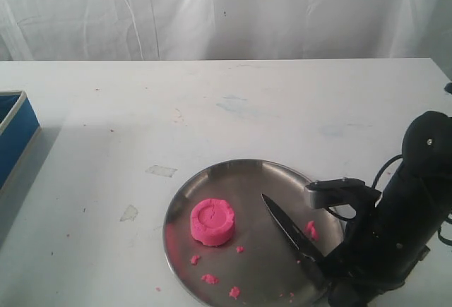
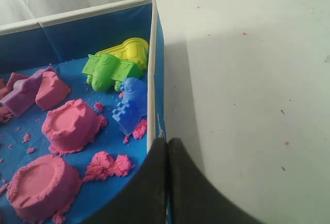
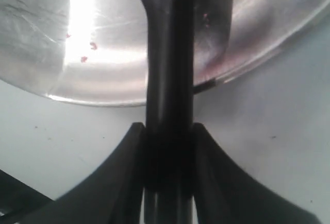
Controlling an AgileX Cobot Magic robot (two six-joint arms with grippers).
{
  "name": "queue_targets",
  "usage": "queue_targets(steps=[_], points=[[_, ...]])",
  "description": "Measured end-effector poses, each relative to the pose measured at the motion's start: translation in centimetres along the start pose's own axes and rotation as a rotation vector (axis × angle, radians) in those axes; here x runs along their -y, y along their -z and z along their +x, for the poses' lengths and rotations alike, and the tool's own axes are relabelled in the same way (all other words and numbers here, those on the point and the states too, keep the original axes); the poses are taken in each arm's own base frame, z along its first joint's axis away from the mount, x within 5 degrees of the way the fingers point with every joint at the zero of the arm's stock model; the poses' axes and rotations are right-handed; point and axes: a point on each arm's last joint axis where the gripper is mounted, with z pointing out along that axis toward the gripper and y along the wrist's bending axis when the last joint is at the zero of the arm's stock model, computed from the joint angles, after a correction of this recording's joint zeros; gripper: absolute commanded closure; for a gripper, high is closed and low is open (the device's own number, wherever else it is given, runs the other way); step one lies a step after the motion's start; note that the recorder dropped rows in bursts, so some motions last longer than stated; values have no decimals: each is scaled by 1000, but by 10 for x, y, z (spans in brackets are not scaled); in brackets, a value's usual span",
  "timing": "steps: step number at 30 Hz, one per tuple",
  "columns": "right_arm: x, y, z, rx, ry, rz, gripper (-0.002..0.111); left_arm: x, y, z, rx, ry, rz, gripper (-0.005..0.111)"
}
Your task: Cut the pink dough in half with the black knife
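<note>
While the right gripper (image 3: 167, 152) clamps the handle of the black knife (image 1: 291, 229), the blade slants across the steel plate (image 1: 212, 176) with its tip toward the pink dough (image 1: 212, 221). That whole puck sits on the plate's left part, apart from the blade. The left gripper (image 2: 167, 154), pressed closed on nothing, hangs over the blue box (image 2: 153, 80), so the right arm is nearer.

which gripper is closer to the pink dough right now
Right. The right gripper grips the black knife at the steel plate rim, across the plate from the pink dough. The left gripper is shut over a blue box edge, away from the plate.
</note>
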Motion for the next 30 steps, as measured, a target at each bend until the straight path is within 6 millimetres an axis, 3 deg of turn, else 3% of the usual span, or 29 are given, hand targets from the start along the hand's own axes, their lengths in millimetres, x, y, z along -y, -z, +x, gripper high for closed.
queue_targets(steps=[8,30], points=[[2,-8,-1,-37,-22,-18,74,0,0,0,0,0,0,107],[1,0,-6,-69,-18,-41,73,0,0,0,0,0,0,107]])
